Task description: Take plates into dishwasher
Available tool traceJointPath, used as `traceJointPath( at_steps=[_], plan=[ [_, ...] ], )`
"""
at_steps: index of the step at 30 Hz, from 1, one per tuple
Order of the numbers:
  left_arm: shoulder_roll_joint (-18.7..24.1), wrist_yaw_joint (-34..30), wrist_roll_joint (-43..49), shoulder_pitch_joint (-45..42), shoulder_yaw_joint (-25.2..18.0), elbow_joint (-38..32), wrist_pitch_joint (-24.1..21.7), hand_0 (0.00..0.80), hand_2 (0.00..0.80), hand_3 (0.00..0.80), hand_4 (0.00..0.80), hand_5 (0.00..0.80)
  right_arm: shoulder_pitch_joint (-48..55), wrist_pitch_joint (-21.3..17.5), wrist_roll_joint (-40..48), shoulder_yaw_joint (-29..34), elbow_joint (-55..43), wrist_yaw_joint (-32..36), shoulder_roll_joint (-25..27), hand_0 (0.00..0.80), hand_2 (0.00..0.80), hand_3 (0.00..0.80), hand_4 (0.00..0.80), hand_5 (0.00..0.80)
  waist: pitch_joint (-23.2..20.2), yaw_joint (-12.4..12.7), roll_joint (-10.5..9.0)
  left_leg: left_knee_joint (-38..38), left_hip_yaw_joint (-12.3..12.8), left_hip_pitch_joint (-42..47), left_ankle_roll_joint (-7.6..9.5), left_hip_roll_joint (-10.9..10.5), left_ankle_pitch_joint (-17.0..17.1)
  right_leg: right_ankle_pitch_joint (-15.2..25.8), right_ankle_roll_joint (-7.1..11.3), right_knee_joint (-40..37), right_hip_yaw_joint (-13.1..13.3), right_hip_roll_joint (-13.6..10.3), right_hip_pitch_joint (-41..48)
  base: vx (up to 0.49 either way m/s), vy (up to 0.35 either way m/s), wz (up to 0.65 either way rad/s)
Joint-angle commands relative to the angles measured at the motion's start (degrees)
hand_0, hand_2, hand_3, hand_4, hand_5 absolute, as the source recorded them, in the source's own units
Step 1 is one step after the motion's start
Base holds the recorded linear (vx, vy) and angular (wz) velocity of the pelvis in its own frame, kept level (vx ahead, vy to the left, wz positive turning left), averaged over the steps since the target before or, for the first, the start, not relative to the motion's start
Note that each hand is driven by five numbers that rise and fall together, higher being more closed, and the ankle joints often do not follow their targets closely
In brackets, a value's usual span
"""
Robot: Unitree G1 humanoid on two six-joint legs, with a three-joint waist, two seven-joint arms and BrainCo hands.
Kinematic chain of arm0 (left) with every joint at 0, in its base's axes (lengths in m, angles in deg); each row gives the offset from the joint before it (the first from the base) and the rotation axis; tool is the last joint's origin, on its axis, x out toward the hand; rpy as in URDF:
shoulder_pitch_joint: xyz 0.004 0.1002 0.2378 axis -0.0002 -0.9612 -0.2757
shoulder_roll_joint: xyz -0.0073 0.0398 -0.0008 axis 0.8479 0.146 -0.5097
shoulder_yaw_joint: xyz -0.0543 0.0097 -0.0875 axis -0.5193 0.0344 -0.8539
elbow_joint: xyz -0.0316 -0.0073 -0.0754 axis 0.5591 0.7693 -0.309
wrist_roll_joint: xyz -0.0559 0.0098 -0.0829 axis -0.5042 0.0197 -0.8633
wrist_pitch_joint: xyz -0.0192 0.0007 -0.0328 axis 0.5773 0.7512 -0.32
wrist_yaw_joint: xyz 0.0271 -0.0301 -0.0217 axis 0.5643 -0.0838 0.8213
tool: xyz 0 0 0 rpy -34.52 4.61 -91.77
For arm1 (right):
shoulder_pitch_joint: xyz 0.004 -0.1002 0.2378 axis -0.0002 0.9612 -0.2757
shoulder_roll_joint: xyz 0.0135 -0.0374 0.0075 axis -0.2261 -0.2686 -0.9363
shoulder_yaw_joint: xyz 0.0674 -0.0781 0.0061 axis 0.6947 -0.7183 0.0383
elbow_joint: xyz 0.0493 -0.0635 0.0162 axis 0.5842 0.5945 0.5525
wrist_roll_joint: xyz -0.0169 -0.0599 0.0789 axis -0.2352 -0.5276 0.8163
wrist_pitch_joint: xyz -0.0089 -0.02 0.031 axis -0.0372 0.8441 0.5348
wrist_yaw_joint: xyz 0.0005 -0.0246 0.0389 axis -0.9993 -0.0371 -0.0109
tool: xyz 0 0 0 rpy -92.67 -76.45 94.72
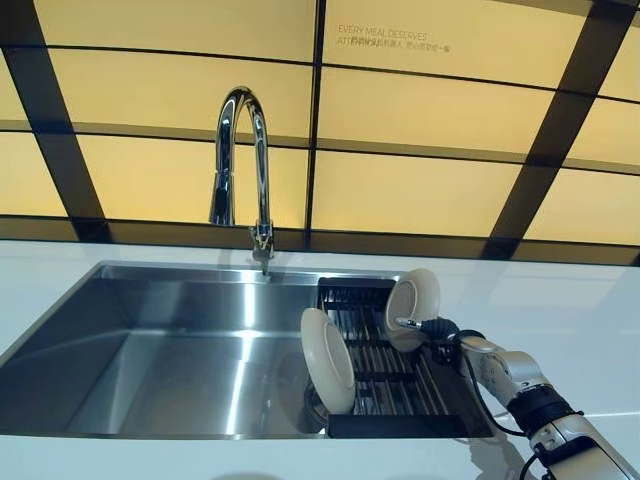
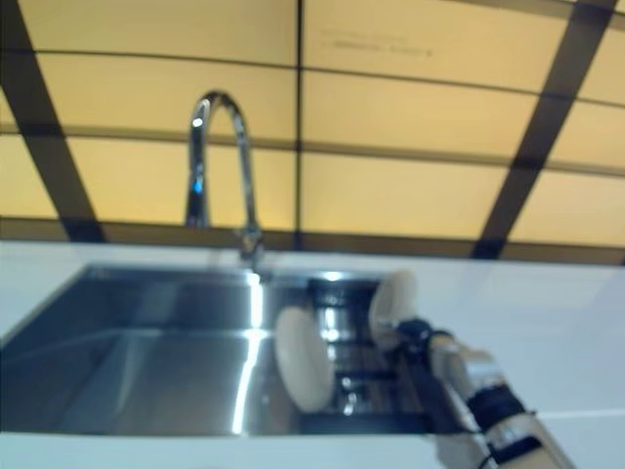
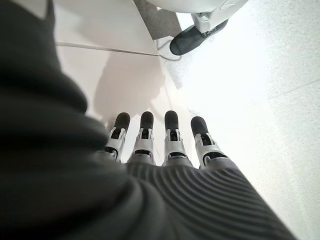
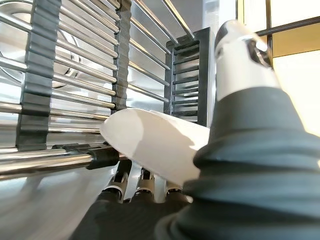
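right hand (image 1: 436, 330) reaching for far plate (image 1: 414, 303) on sink rack (image 1: 385, 372) | left hand (image 3: 165, 142) released, idle | near plate (image 1: 327, 360) left; no dishwasher seen

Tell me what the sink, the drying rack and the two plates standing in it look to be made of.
Sink: brushed stainless steel, judging by its soft streaked reflections.
Drying rack: polished metal rods across dark, matte bars, probably plastic or rubber.
Plates, the nearer one and the one at the right hand: smooth, glossy off-white, likely glazed ceramic, though melamine can't be ruled out.
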Motion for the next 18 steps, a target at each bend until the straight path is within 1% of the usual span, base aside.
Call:
traceJointPath(
  at_steps=[1, 7, 8, 10, 11, 12, 13, 14, 15, 18],
  plan=[
    [0.5, 0.2, -1.8, 3.7, 2.7, 1.7, -0.3, 0.0, 0.0, 0.0, 0.0, 0.0, -4.0, -1.7, 0.3, 0.1, 1.2, -0.9, 0.4, 0.0, 0.0, 0.0, 0.0, 0.0, 0.6, 1.6, -0.91, -0.1, 0.7, -2.8, 1.69, -1.9, -0.6, -4.6, 4.32, 0.1, -2.1, -1.5, 4.7, 0.0, 0.0, 0.0],
    [0.3, 0.2, -2.4, 4.0, 3.2, 1.6, -0.1, 0.0, 0.0, 0.0, 0.0, 0.0, -4.2, -2.1, 1.0, 0.5, 2.3, -3.2, 0.0, 0.0, 0.0, 0.0, 0.0, 0.0, 0.7, 1.6, -0.62, -0.2, 0.6, -2.9, 1.77, -2.0, -0.5, -4.6, 4.37, 0.1, -2.0, -1.6, 4.5, 0.0, 0.0, 0.0],
    [0.3, 0.3, -2.5, 4.0, 3.3, 1.7, -0.2, 0.0, 0.0, 0.0, 0.0, 0.0, -4.3, -2.3, 1.2, 0.6, 2.6, -3.8, -0.1, 0.16, 0.16, 0.16, 0.16, 0.16, 0.7, 1.6, -0.59, -0.2, 0.5, -2.9, 1.79, -2.1, -0.5, -4.5, 4.37, 0.1, -2.0, -1.6, 4.5, 0.0, 0.0, 0.0],
    [0.2, 0.3, -2.6, 4.1, 3.2, 2.3, -0.5, 0.0, 0.0, 0.0, 0.0, 0.0, -4.5, -2.8, 0.9, 0.9, 3.4, -4.3, -0.4, 0.295, 0.295, 0.295, 0.295, 0.295, 0.7, 1.6, -0.51, -0.2, 0.5, -2.9, 1.79, -2.1, -0.5, -4.5, 4.4, 0.1, -1.9, -1.7, 4.5, 0.0, 0.0, 0.0],
    [0.1, 0.3, -2.6, 4.2, 3.2, 2.5, -0.7, 0.0, 0.0, 0.0, 0.0, 0.0, -4.6, -3.1, 0.9, 1.0, 3.7, -4.7, -0.5, 0.411, 0.411, 0.411, 0.411, 0.411, 0.7, 1.6, -0.46, -0.2, 0.5, -3.0, 1.8, -2.1, -0.5, -4.5, 4.42, 0.1, -1.8, -1.7, 4.4, 0.0, 0.0, 0.0],
    [0.1, 0.4, -2.7, 4.2, 3.2, 2.6, -0.7, 0.0, 0.0, 0.0, 0.0, 0.0, -4.6, -3.1, 0.9, 1.0, 3.7, -4.8, -0.5, 0.411, 0.411, 0.411, 0.411, 0.411, 0.7, 1.6, -0.45, -0.2, 0.5, -3.0, 1.8, -2.1, -0.5, -4.5, 4.42, 0.1, -1.8, -1.7, 4.4, 0.0, 0.0, 0.0],
    [0.0, 0.4, -2.7, 4.2, 3.2, 2.8, -0.8, 0.0, 0.0, 0.0, 0.0, 0.0, -4.9, -3.1, 0.8, 1.2, 4.0, -5.0, -0.5, 0.458, 0.458, 0.458, 0.458, 0.458, 0.7, 1.6, -0.41, -0.2, 0.5, -3.0, 1.82, -2.2, -0.6, -4.4, 4.46, 0.1, -1.8, -1.8, 4.4, 0.0, 0.0, 0.0],
    [0.0, 0.5, -2.7, 4.1, 3.2, 2.8, -0.8, 0.0, 0.0, 0.0, 0.0, 0.0, -4.9, -3.1, 0.8, 1.2, 4.1, -5.1, -0.5, 0.458, 0.458, 0.458, 0.458, 0.458, 0.7, 1.6, -0.41, -0.2, 0.5, -3.0, 1.83, -2.2, -0.6, -4.4, 4.47, 0.1, -1.8, -1.8, 4.3, -0.01, 0.02, 0.03],
    [0.0, 0.5, -2.9, 4.1, 3.3, 2.9, -1.0, 0.0, 0.0, 0.0, 0.0, 0.0, -5.1, -3.1, 0.6, 1.2, 4.3, -5.4, -0.6, 0.558, 0.558, 0.558, 0.558, 0.558, 0.7, 1.6, -0.33, -0.2, 0.5, -3.0, 1.85, -2.2, -0.6, -4.4, 4.5, 0.1, -1.8, -1.9, 4.3, -0.011, 0.02, 0.04],
    [0.0, 0.5, -3.2, 3.9, 3.6, 2.4, -0.8, 0.0, 0.0, 0.0, 0.0, 0.0, -5.2, -3.2, 0.4, 1.3, 4.2, -5.9, -0.5, 0.599, 0.599, 0.599, 0.599, 0.599, 0.7, 1.6, -0.2, -0.2, 0.4, -3.2, 1.89, -2.3, -0.5, -4.3, 4.55, 0.1, -1.7, -1.9, 4.1, 0.0, 0.0, 0.0]
  ],
)
